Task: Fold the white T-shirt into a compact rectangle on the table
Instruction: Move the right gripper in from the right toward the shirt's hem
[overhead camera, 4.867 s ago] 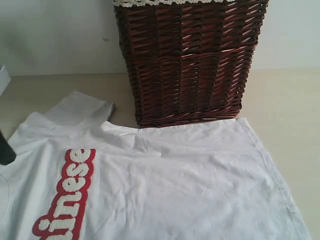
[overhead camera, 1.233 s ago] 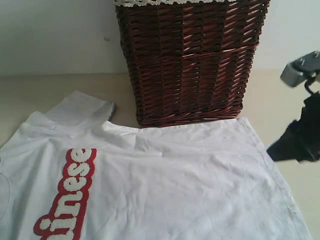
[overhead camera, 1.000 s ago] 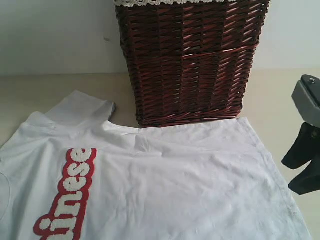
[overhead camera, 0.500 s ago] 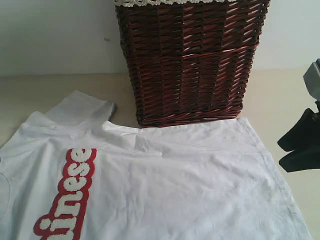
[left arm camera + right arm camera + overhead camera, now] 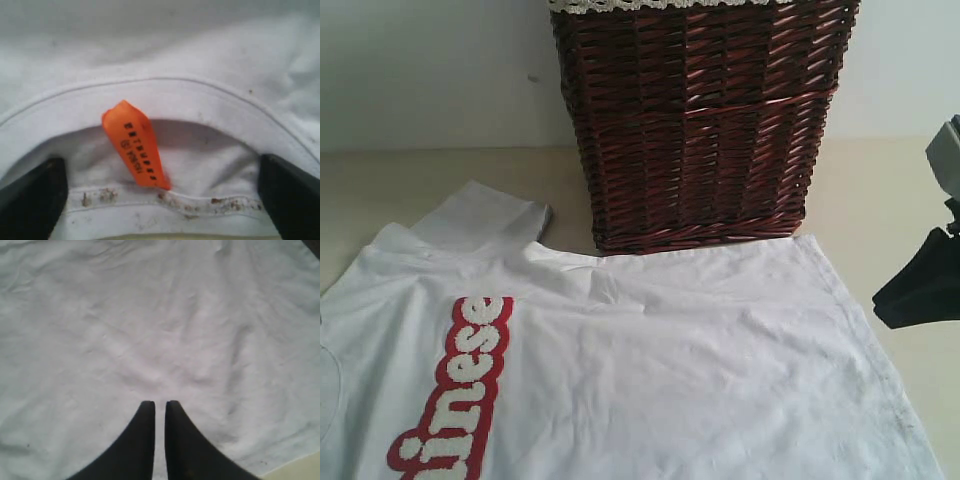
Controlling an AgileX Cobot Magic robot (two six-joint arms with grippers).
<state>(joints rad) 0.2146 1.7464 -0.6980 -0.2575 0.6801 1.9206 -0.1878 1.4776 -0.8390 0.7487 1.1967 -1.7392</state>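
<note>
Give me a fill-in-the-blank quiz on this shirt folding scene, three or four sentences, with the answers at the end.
1. The T-shirt spread on the table is ____.
2. The letters on its chest are outlined in ____.
3. The neck tag at the collar is ____.
4. The left gripper, with a finger on each side of the collar, is ____.
Missing words: white, red, orange, open.
</note>
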